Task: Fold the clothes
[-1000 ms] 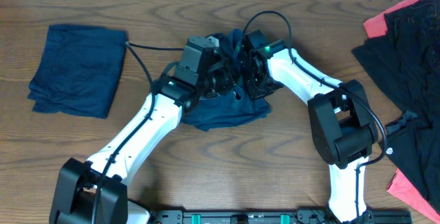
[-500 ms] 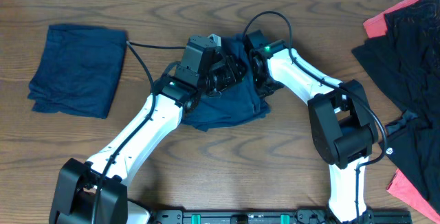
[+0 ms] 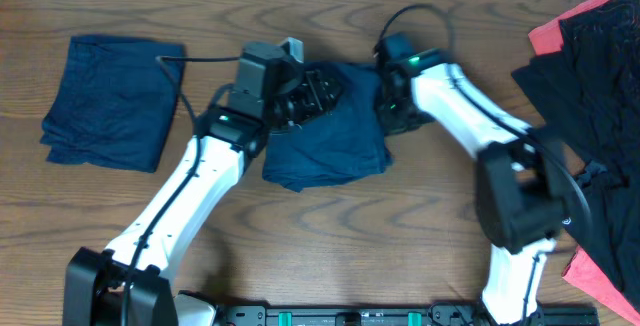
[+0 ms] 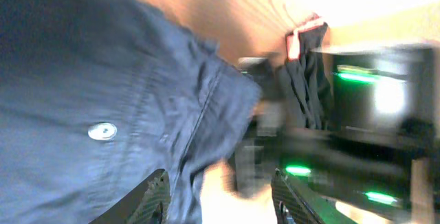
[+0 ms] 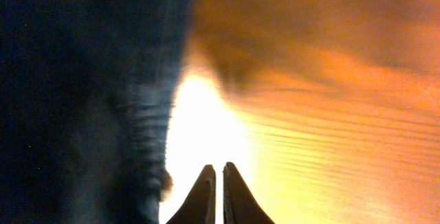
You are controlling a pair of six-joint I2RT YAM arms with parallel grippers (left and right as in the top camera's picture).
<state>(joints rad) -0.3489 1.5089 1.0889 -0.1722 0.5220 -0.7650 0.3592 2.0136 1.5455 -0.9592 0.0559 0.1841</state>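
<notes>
Shorts [image 3: 330, 146] laid mid-tabletop [image 3: 400, 246] for folding.
We see the left end effector [image 4: 220, 196] open over the shorts, the right end effector [image 5: 214, 183] closed, empty, beside their hem, likely before a fresh grasp.

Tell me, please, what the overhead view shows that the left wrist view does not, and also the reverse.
Only the overhead view shows the folded navy garment lying at the left of the table.

Only the left wrist view shows a small pale button and a stitched seam on the cloth. It also shows that the left gripper has its fingers apart.

Both views show the middle navy garment and the black and red clothes at the far right, though the wrist view is blurred.
</notes>
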